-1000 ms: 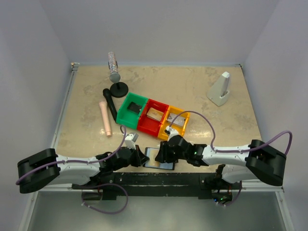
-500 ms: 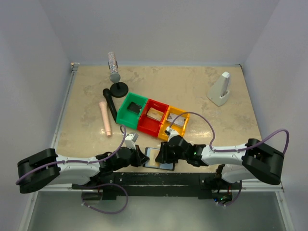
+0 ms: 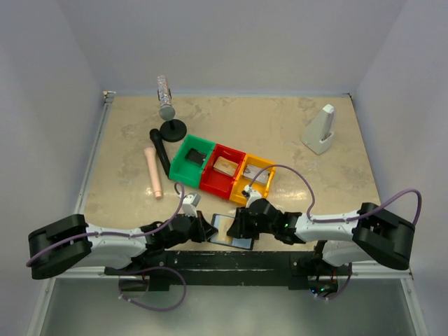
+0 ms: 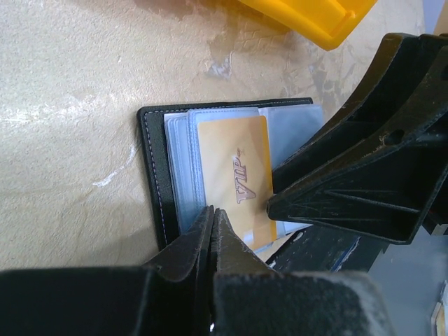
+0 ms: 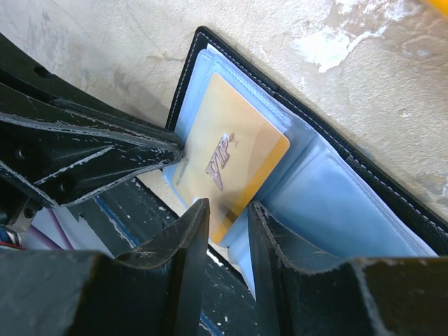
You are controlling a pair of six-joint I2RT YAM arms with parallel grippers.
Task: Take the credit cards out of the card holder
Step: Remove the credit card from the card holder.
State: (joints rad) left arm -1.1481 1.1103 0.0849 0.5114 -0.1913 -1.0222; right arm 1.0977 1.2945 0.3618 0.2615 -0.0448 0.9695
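The black card holder (image 3: pixel 241 242) lies open at the table's near edge, its grey-blue sleeves (image 5: pixel 336 203) facing up. A gold credit card marked VIP (image 4: pixel 234 178) sits in the left sleeve (image 4: pixel 178 175), and its gold face (image 5: pixel 227 157) also shows in the right wrist view. My left gripper (image 4: pixel 212 210) is shut, with its tip pressed on that sleeve beside the card. My right gripper (image 5: pixel 229 206) is open by a narrow gap, and the card's near corner lies between its fingertips. From above, the left gripper (image 3: pixel 208 229) and the right gripper (image 3: pixel 236 227) meet over the holder.
Green (image 3: pixel 180 168), red (image 3: pixel 213 183) and yellow (image 3: pixel 239 192) bins stand in a row just behind the holder, each with something inside. Further back are a pink cylinder (image 3: pixel 153 171), a black marker (image 3: pixel 160 150), a bottle on a black stand (image 3: pixel 166 105) and a white wedge (image 3: pixel 320 130). A black rail (image 3: pixel 224 260) runs along the near edge.
The right gripper's jaws have narrowed around the card's corner and the arm has crept slightly nearer. The left gripper stays shut in place.
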